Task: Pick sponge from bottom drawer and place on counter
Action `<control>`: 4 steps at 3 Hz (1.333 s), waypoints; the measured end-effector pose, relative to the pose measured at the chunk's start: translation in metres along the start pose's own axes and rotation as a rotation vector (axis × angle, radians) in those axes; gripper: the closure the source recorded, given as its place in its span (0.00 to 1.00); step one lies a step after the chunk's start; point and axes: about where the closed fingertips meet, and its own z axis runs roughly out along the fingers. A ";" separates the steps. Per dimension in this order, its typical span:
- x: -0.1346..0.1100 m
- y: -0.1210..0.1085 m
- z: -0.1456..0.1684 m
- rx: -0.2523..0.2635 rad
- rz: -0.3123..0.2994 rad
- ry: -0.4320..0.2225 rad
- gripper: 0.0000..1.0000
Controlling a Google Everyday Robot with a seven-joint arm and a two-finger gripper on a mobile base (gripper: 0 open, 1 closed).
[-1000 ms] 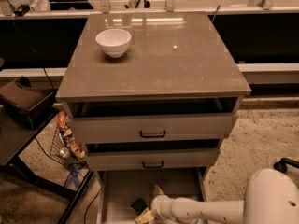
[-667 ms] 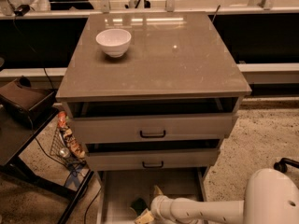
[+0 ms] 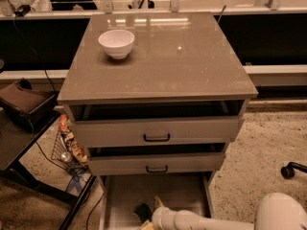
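Observation:
The sponge (image 3: 142,212) lies as a small dark pad on the pale floor of the bottom drawer (image 3: 139,189), which is pulled out at the foot of the cabinet. My gripper (image 3: 153,212) is down inside that drawer, right beside the sponge on its right; my pale arm (image 3: 201,220) reaches in from the lower right. Whether it touches the sponge I cannot tell. The counter (image 3: 168,61) is the glossy grey-brown top of the cabinet, well above the gripper.
A white bowl (image 3: 116,43) stands on the counter's back left. The two upper drawers (image 3: 156,131) with black handles stand slightly ajar above the gripper. A wire rack with packets (image 3: 67,143) and a dark side table (image 3: 19,143) are at the left. A caster wheel (image 3: 288,171) is at the right.

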 end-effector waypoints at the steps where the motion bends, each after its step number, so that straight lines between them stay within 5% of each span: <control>1: 0.014 0.006 0.020 -0.008 0.000 -0.018 0.00; 2: 0.027 0.008 0.037 0.001 -0.009 -0.020 0.00; 4: 0.034 0.012 0.050 0.008 -0.029 -0.010 0.36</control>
